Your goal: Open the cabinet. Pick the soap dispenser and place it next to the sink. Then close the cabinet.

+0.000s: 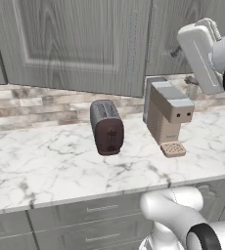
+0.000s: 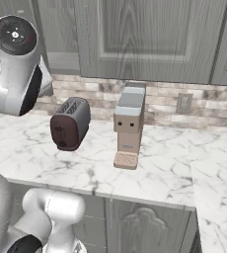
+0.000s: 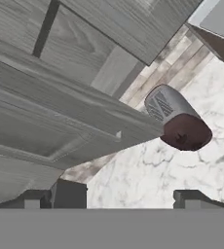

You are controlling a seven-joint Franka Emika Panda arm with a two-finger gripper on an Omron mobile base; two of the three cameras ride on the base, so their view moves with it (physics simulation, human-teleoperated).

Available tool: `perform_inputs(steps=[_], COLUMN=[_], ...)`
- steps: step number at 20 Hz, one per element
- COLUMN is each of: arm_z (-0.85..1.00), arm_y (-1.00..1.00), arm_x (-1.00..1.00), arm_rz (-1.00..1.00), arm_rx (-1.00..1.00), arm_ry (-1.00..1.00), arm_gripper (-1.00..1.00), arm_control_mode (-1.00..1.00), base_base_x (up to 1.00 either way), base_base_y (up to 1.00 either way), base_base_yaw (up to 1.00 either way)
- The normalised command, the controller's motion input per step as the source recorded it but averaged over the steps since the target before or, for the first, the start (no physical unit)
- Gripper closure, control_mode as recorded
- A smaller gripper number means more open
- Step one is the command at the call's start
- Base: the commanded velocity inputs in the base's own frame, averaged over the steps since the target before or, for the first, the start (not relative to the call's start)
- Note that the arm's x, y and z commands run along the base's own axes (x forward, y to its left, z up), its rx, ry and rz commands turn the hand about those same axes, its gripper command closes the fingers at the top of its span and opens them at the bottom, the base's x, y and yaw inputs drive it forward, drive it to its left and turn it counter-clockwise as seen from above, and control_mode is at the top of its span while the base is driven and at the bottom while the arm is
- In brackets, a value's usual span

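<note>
The grey wood-grain cabinet (image 1: 75,44) hangs over the counter, and its left door stands slightly ajar, swung out from the wall. The right door (image 2: 150,39) is flush and shut. In the hand view the ajar door (image 3: 46,131) runs across the left half, with its slim bar handle (image 3: 116,134) along the near edge. My gripper (image 3: 128,199) is open just below and in front of that door, with nothing between its fingers and apart from the handle. The door hides part of the shelf inside.
A dark red toaster (image 1: 107,128) (image 2: 70,123) (image 3: 179,121) and a beige coffee machine (image 1: 168,114) (image 2: 129,123) stand on the white marble counter (image 1: 46,166). Grey drawer fronts (image 1: 100,210) lie below it. My raised forearm (image 1: 200,56) hangs beside the coffee machine.
</note>
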Motion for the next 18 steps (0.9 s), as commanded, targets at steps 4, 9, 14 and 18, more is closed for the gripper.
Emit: perform_inputs(steps=[4, 9, 14, 18], arm_z=[0.00, 0.00, 0.00, 0.00], arm_y=[-0.31, -0.26, -0.12, -0.02], arm_x=[0.18, 0.25, 0.32, 0.26], arm_rz=[0.19, 0.13, 0.11, 0.10], arm_rx=[0.27, 0.24, 0.14, 0.04], arm_ry=[-0.01, 0.00, 0.00, 0.00], arm_gripper=[-1.00, -1.00, -1.00, -1.00], arm_control_mode=[-1.00, -1.00, -1.00, -1.00], base_base_x=[0.00, 0.00, 0.00, 0.00], base_base_y=[0.00, 0.00, 0.00, 0.00], base_base_yaw=[0.00, 0.00, 0.00, 0.00])
